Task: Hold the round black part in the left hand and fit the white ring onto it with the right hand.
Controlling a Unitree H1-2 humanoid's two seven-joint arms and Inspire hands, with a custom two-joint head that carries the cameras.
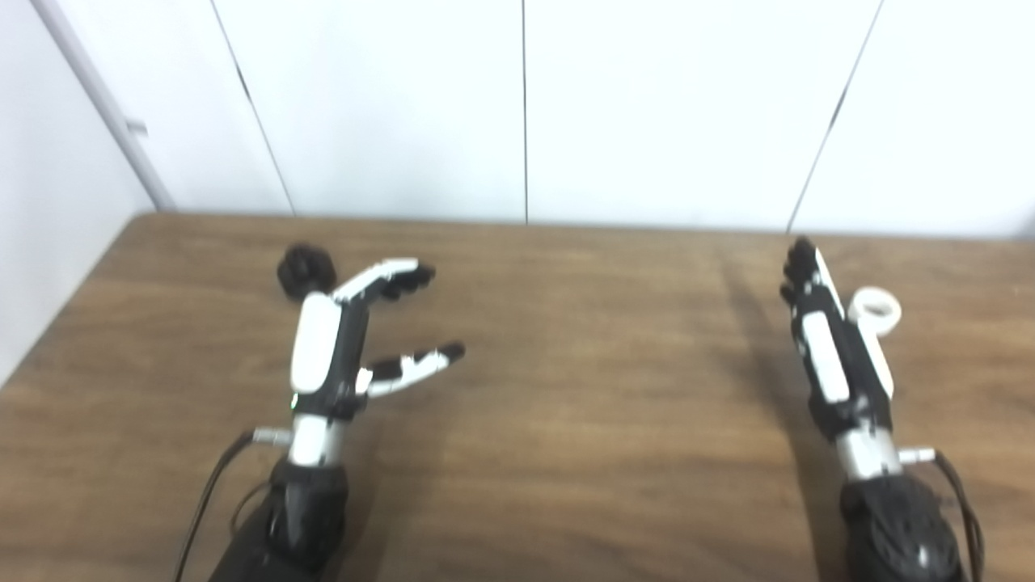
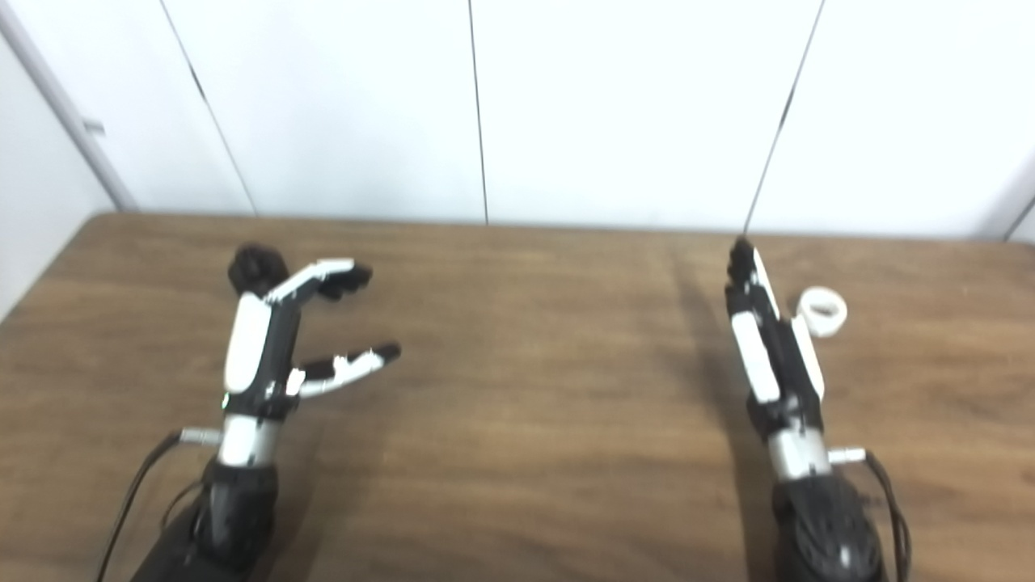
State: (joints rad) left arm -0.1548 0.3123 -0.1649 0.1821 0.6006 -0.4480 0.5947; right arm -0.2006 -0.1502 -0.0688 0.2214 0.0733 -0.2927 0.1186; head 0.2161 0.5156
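Both hands, left (image 1: pixel 335 343) & right (image 1: pixel 833 347), open, empty; knobby black part (image 1: pixel 306 271), smooth white ring (image 1: pixel 877 311).

Markings check: nothing legible.
No text, label, brand, no. or sign can be read on any surface in either eye view; pics are soft, so any small print on the hardware can't be made out.

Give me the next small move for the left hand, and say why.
Probably move the left hand a little forward and left, to bring its spread fingers around the round black part. The hand is open and holds nothing, and the part sits on the table just beyond its knuckles.
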